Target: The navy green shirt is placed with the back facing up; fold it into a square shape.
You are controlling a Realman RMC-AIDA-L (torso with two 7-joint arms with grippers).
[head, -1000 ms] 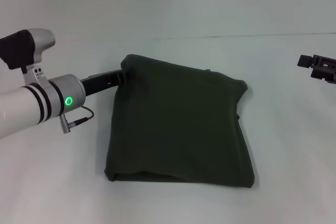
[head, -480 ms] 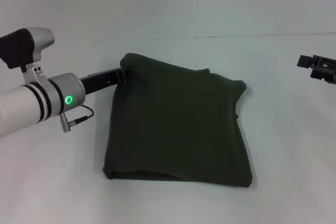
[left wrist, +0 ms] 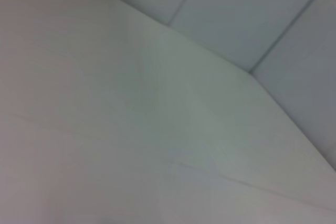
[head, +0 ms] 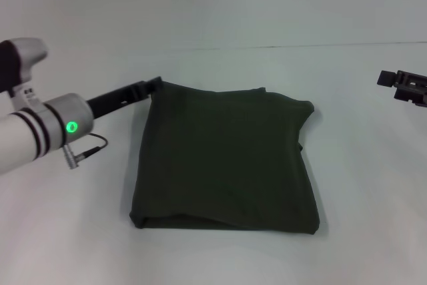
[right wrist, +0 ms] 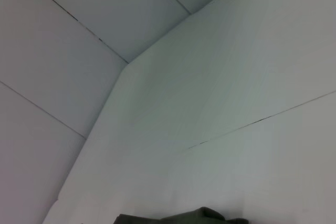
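The white table (head: pixel 220 258) carries the whole scene, and on its middle lies the navy green shirt (head: pixel 227 158), folded into a rough square with its plain dark side up and a doubled edge showing along the near side. A second ago its far left corner stood lifted into a rounded hump over the tip of the left arm; half a second ago the hump was still as high, and now that corner lies flat, so the far edge runs nearly straight from the left corner to the far right corner (which still bulges slightly and overhangs a small tuck down the right side). The left arm (head: pixel 40 135), white with a green light on its wrist, has drawn back toward the left edge of the head view and sits a little higher than before. The left gripper (head: pixel 155 83) ends just at the shirt's far left corner, its dark fingers lying close together with no cloth between them that can be made out; whether the tip touches the fabric cannot be told. The right gripper (head: pixel 407 89) hangs well apart from the shirt at the right edge, unchanged across the frames, and how wide it stands cannot be told. In the right wrist view only a sliver of the shirt (right wrist: pixel 178 216) shows.
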